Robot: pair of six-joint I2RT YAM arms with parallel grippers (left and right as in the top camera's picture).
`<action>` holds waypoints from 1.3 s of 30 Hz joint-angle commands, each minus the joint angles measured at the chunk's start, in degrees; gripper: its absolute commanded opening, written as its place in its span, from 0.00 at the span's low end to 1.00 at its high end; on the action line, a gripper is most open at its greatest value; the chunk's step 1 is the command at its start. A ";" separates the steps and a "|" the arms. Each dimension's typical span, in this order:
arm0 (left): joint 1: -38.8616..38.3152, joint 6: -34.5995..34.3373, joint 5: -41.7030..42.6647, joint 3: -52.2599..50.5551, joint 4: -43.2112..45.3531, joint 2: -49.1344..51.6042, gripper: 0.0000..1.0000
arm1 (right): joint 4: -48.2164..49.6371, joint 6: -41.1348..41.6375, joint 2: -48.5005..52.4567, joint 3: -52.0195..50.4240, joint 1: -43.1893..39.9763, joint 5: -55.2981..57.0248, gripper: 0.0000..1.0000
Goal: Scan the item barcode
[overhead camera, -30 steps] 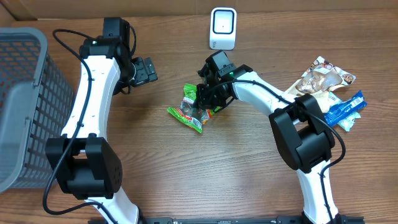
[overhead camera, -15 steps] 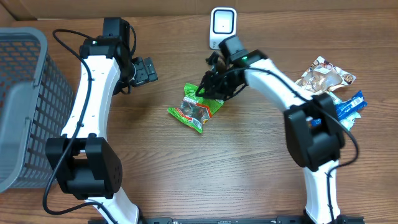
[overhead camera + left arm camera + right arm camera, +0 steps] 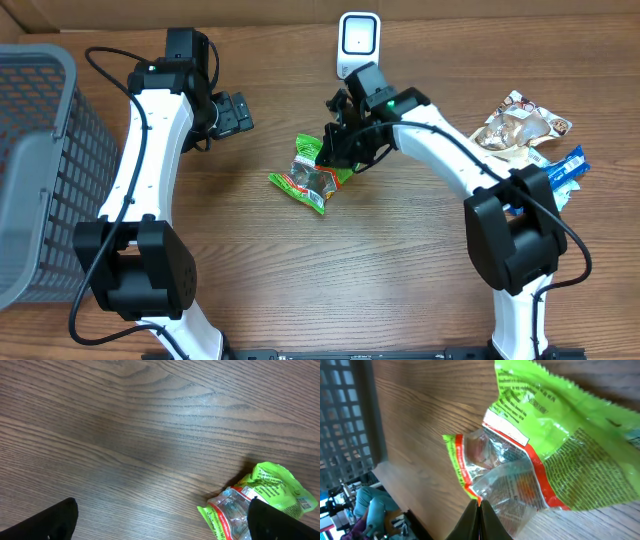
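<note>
So the green snack bag [image 3: 312, 172] is lying crumpled on the wooden table [image 3: 300, 270], roughly in the middle, a little to the near-left of the white scanner [image 3: 358, 45] that sits at the far edge. Bag and scanner are near each other but not touching.

The right gripper [image 3: 340, 150] is raised above the bag's right end. In the right wrist view its fingertips [image 3: 470, 525] are squeezed completely together, above the clear, orange-trimmed edge of the bag, and it's not pinching the film there. The rest of the bag fans out away from the tips, with the green printed side showing.

The left gripper [image 3: 232, 113] is off to the far left of the bag, well apart from it, with its fingers [image 3: 50, 520] spread as wide as they go over bare wood. From its wrist view the bag only peeks in at the lower right.

Other stuff: a grey mesh basket [image 3: 40, 150] at the left edge, and a brown and white pouch [image 3: 520, 125] plus a blue packet [image 3: 555, 175] over on the right
</note>
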 commanded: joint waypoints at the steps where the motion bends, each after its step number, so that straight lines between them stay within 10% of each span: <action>1: 0.09 -0.79 -0.72 0.94 0.09 0.46 1.00 | 2.75 0.90 -0.59 -2.49 0.70 0.55 0.04; 24: 0.09 -0.79 -0.72 0.94 0.09 0.46 1.00 | 21.73 8.92 -0.70 -18.01 1.46 6.27 0.04; 32: 0.09 -0.79 -0.74 0.94 0.09 0.46 1.00 | 18.21 4.44 -4.72 -9.27 -1.40 -5.70 0.34; 39: 0.09 -0.79 -0.72 0.94 0.09 0.46 1.00 | 10.32 -0.98 -7.26 -7.04 -1.75 -6.25 0.37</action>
